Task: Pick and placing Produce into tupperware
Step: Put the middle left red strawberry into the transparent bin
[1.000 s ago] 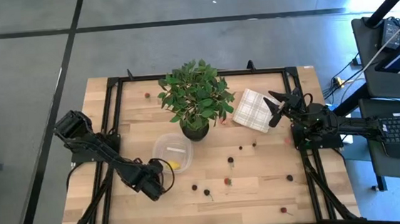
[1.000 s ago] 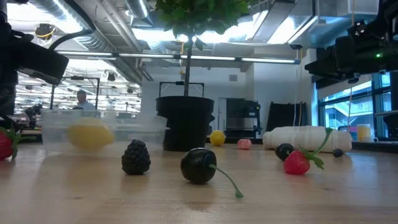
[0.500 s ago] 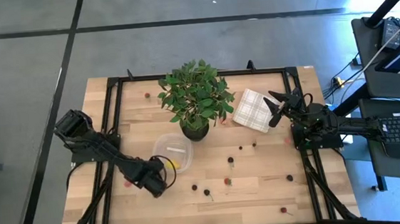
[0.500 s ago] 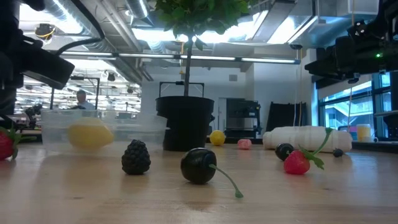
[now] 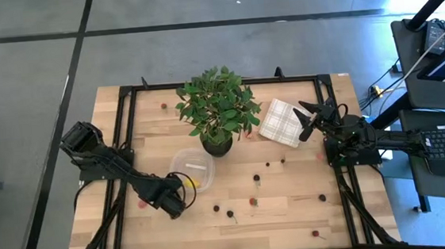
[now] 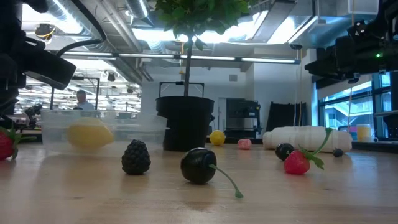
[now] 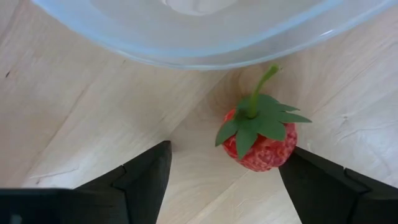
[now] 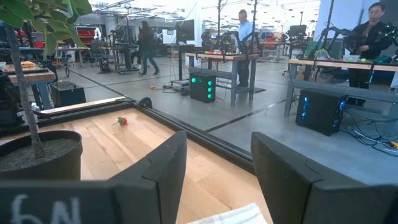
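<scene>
The clear tupperware (image 5: 192, 171) stands left of centre with a yellow lemon piece (image 6: 89, 135) inside. My left gripper (image 5: 173, 201) points down just in front of it, open, with a red strawberry (image 7: 261, 140) lying on the wood between its fingers, beside the tupperware's rim (image 7: 205, 56) and nearer one finger. More produce lies scattered: a blackberry (image 6: 135, 157), a dark cherry (image 6: 198, 165) and another strawberry (image 6: 297, 162). My right gripper (image 5: 305, 118) waits level at the table's far right, open, with nothing between its fingers (image 8: 155, 174). My left gripper stands over the strawberry from above, one finger on each side. The berry's side lies right against one finger (image 7: 323, 186) in the wrist view; whether they touch, I cannot tell. The strawberry rests on the table, leafy cap up.
A leafy potted plant (image 5: 217, 109) stands just behind the tupperware. A white checked folded cloth (image 5: 280, 122) lies below my right gripper. Small berries dot the wood near the front (image 5: 229, 214) and right (image 5: 321, 198). A black frame (image 5: 124, 92) rims the table.
My left gripper has opened wider, staying low over the strawberry. The strawberry and the tupperware have kept their places.
</scene>
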### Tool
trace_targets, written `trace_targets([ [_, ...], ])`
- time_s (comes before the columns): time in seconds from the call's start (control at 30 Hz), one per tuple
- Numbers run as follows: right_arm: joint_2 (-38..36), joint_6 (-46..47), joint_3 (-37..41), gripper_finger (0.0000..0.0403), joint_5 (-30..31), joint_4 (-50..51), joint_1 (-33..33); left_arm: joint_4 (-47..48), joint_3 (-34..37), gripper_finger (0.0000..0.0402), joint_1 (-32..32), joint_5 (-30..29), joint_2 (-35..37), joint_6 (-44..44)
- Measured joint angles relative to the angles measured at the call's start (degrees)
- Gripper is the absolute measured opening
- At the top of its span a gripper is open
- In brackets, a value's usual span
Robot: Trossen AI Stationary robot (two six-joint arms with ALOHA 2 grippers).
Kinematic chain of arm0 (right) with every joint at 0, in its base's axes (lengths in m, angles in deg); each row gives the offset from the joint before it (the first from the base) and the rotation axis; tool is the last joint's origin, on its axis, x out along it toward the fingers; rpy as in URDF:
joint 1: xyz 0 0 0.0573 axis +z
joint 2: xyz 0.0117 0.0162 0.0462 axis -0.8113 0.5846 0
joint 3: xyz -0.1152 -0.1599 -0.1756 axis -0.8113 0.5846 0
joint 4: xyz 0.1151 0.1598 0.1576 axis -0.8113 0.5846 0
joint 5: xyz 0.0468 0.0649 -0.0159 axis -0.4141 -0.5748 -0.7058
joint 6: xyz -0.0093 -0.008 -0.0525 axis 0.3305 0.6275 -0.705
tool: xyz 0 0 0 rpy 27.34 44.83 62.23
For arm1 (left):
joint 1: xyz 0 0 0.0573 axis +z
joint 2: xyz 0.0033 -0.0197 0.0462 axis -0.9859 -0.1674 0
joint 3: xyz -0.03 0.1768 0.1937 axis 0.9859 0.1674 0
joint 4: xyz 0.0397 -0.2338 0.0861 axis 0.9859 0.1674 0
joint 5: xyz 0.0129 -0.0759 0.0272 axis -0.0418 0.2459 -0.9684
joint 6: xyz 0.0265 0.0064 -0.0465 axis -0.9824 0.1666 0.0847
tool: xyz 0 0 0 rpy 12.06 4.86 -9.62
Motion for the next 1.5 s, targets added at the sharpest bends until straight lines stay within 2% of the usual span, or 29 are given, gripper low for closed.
trace_targets([
  [0.63,0.02,0.0,0.0,0.0182,0.02,-0.02,0.0,-1.84,0.0,0.0282,-0.07,-5.11,-0.07,1.07],
  [1.2,0.01,0.0,0.0,0.0182,0.02,0.0,0.0,-2.55,0.04,0.028,0.0,-5.13,-0.09,1.09],
  [1.5,0.0,0.0,0.0,0.0182,0.0,0.0,0.0,-2.81,0.0,0.0225,0.0,-4.58,-0.07,1.07],
])
